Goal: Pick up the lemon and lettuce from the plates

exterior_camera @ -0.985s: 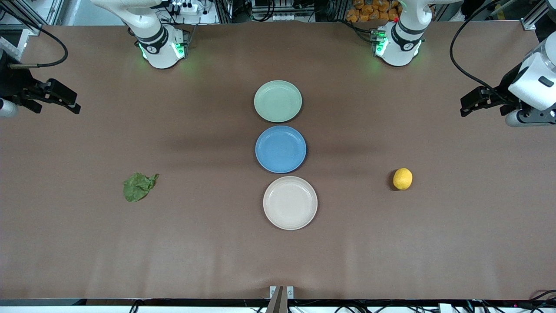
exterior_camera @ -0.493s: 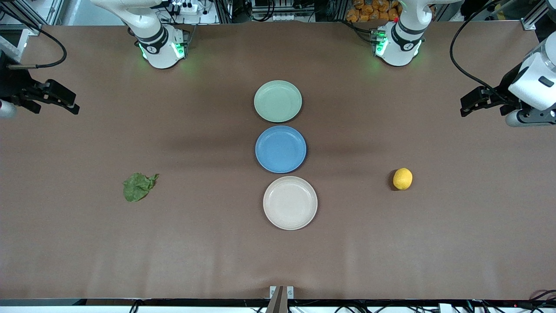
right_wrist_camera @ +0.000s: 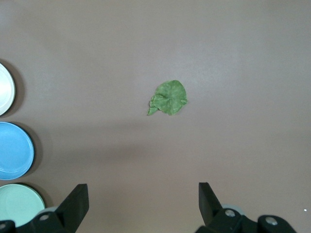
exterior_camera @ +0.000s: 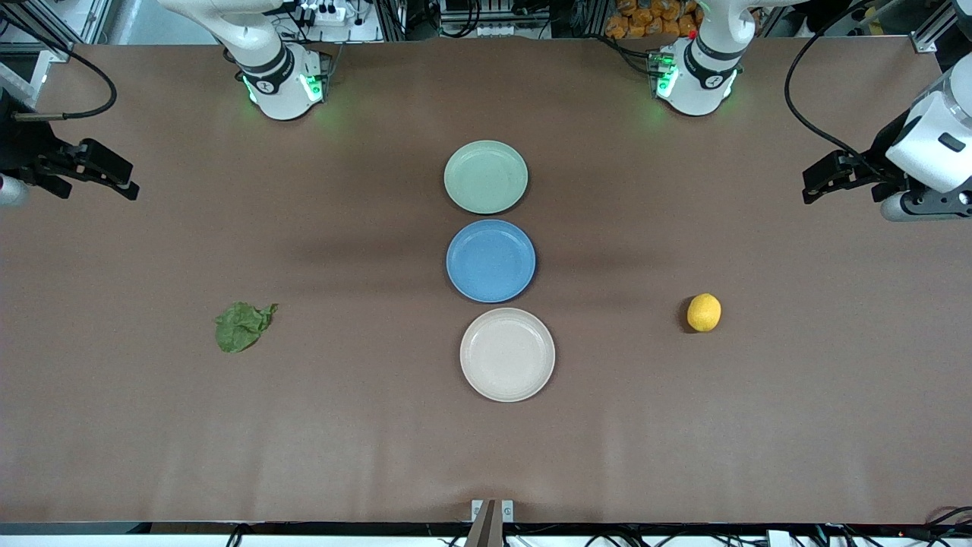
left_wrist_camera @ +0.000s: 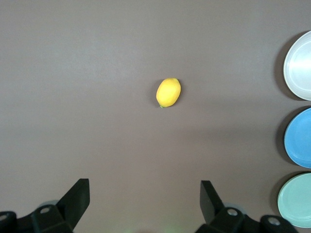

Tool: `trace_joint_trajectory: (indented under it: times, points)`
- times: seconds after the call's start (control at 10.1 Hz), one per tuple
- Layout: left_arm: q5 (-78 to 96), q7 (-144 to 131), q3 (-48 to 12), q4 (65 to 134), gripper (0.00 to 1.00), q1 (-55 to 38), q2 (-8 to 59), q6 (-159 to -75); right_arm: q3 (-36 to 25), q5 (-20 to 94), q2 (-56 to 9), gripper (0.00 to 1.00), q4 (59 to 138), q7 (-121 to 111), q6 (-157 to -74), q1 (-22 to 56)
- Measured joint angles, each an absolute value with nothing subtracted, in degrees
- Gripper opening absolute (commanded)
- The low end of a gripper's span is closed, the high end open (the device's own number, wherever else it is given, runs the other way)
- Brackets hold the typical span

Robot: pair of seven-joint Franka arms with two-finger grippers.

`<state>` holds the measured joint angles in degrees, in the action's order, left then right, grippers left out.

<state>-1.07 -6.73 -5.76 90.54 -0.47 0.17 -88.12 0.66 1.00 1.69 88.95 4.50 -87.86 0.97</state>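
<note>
1. The front camera sits high across the worktop [exterior_camera: 380, 456], facing the arm bases and taking in the whole surface.
2. The left wrist camera looks straight down from well above the lemon [left_wrist_camera: 168, 92].
3. The right wrist camera looks straight down from well above the lettuce [right_wrist_camera: 168, 98].
4. All three views share the blue plate [exterior_camera: 490, 260] and its two neighbours.

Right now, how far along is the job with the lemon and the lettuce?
Both look already off the plates: the lemon lies on the table toward the left arm's end, the lettuce toward the right arm's. The green plate and cream plate are bare. The left gripper and right gripper hover open, holding nothing. Nothing visible remains.
</note>
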Motion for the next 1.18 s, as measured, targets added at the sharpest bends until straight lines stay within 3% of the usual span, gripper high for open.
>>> trace_joint_trajectory:
  times: [1.18]
  points:
    - [-1.1, -8.4, -6.5, 90.5, 1.0, -0.5, 0.2, -88.1, 0.7, 1.0, 1.7, 1.0, 88.9, 4.5, -87.9, 1.0]
